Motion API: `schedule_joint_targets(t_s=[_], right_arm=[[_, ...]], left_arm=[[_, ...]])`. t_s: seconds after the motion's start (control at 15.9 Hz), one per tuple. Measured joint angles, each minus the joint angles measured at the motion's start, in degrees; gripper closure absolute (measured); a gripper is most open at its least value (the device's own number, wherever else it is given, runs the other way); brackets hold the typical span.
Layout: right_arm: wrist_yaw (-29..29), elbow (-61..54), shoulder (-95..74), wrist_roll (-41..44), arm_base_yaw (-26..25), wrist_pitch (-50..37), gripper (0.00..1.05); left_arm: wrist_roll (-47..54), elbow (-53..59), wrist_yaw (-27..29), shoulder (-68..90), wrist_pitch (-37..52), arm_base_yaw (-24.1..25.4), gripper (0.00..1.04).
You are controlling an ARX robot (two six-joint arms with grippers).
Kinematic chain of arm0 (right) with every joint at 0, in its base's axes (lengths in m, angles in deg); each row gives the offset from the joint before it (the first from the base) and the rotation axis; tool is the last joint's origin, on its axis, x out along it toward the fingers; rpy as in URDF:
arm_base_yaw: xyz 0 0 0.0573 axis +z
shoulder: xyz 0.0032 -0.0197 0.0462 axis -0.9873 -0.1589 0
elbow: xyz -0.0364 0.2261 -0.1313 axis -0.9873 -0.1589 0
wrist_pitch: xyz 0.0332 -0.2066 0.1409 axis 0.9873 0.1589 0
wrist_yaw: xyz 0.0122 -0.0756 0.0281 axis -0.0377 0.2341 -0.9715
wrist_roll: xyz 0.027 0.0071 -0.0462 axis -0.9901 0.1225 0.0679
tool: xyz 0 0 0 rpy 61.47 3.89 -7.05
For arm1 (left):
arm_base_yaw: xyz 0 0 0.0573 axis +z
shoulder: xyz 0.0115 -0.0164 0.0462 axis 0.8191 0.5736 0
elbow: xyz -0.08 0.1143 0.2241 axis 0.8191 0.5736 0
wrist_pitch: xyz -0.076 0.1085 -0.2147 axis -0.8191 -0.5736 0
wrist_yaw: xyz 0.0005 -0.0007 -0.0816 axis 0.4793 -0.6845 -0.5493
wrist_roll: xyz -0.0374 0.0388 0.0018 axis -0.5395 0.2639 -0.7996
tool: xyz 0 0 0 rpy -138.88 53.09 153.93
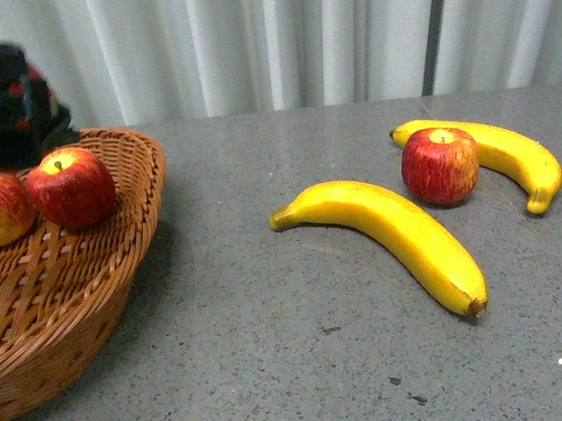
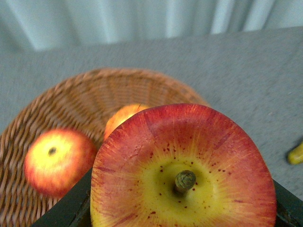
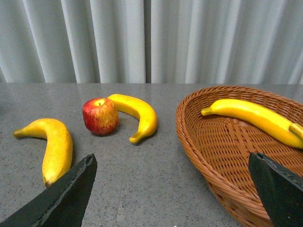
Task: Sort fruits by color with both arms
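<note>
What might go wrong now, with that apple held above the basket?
The left gripper seems to hold the apple above a basket that already has two apples inside. If dropped, it could hit them and bounce or roll out. On the table, the last apple sits close against a banana, so a grab for either might knock the other away.

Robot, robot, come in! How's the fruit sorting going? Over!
Left gripper shut on an apple above the basket. Right gripper open, empty. One loose apple, two bananas on table. Nothing in the way.
</note>
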Motion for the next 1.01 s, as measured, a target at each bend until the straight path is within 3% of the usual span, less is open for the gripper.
schedule_joint_targets(t_s=[0.19,0.38,0.44,0.5,0.63,0.82,1.01], right_arm=[[0.0,0.0,0.0,0.0,0.0,0.0,0.07],[0.0,0.0,0.0,0.0,0.0,0.0,0.07],[0.0,0.0,0.0,0.0,0.0,0.0,0.07],[0.0,0.0,0.0,0.0,0.0,0.0,0.07],[0.0,0.0,0.0,0.0,0.0,0.0,0.07],[0.0,0.0,0.0,0.0,0.0,0.0,0.07],[0.0,0.0,0.0,0.0,0.0,0.0,0.07]], left_arm=[[-5.2,10.6,4.1,-2.6,2.7,4.5,0.37],[-6.6,12.7,5.4,-1.4,5.2,11.6,0.37],[-6.8,12.7,5.1,-1.3,5.2,11.6,0.35],[-6.7,12.7,4.5,-1.6,5.2,11.2,0.23],[-6.7,12.0,4.5,-5.2,3.4,9.2,0.06],[-7.8,7.1,5.2,-12.9,-0.9,1.6,0.07],[-6.1,-8.0,5.8,-1.1,0.9,-10.8,0.07]])
